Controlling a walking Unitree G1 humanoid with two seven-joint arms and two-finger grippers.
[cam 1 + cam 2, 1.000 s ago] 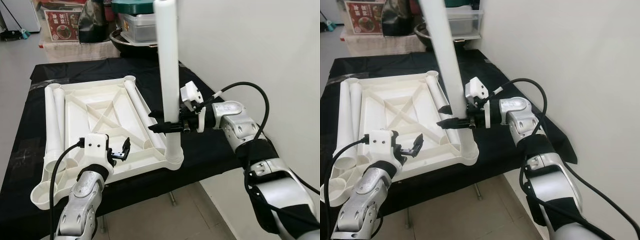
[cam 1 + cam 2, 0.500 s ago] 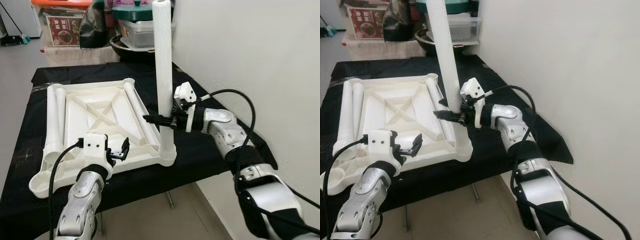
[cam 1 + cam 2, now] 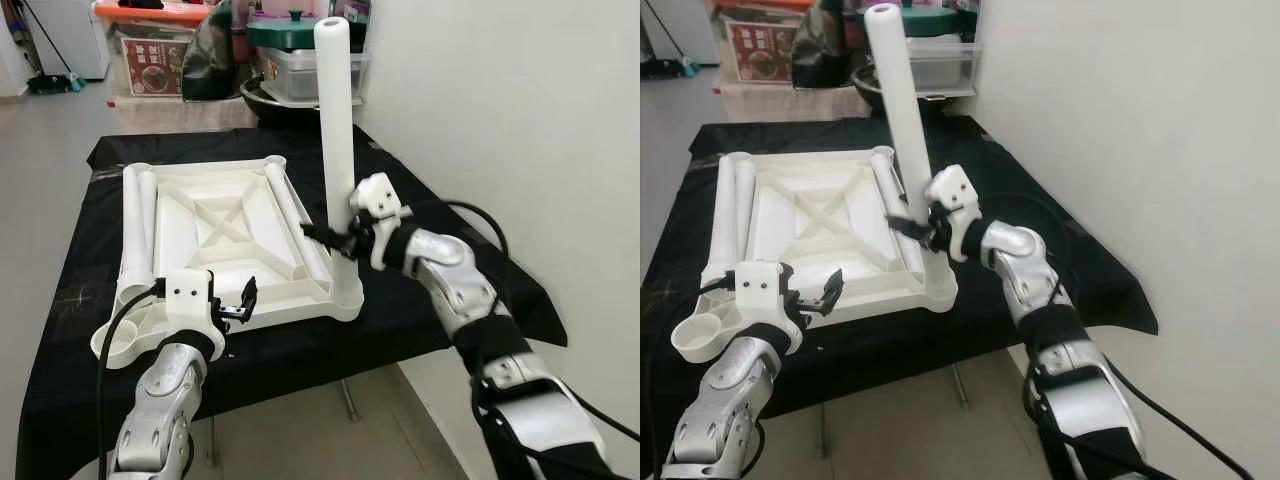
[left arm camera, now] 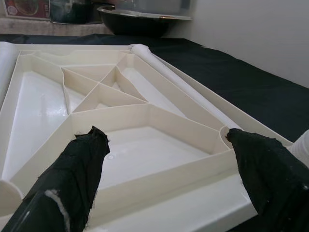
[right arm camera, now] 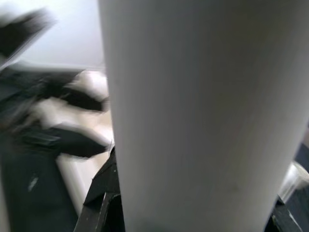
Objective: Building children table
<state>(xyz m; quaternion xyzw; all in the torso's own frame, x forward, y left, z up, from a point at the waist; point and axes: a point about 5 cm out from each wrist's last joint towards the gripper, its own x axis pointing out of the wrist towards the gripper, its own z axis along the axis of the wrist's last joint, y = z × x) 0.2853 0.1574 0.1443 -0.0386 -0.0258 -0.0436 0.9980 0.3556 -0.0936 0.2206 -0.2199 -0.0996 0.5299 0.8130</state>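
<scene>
A white children's table top point(image 3: 225, 262) lies upside down on the black-covered table point(image 3: 420, 320). One white leg point(image 3: 336, 120) stands upright in its near right corner socket. My right gripper point(image 3: 332, 237) is shut on this leg low down; the leg point(image 5: 203, 121) looms close between its fingers in the right wrist view. Two loose legs point(image 3: 132, 230) lie along the top's left side. A third loose leg point(image 3: 290, 215) lies along the right side. My left gripper point(image 3: 246, 298) hovers open at the top's near edge, its fingers point(image 4: 82, 159) spread before the ribbed underside point(image 4: 111, 92).
A white wall point(image 3: 500, 120) runs close along the right. Behind the table stand a dark pan point(image 3: 285, 98), a clear lidded box point(image 3: 300, 70) and other storage boxes point(image 3: 150, 70). The table's near edge drops to a tiled floor point(image 3: 290, 440). An unfilled corner socket point(image 3: 122, 342) sits near left.
The whole view has shifted, so the camera moved and the leg's top now shows. My right gripper stays shut on the upright leg. The left gripper holds its place, open.
</scene>
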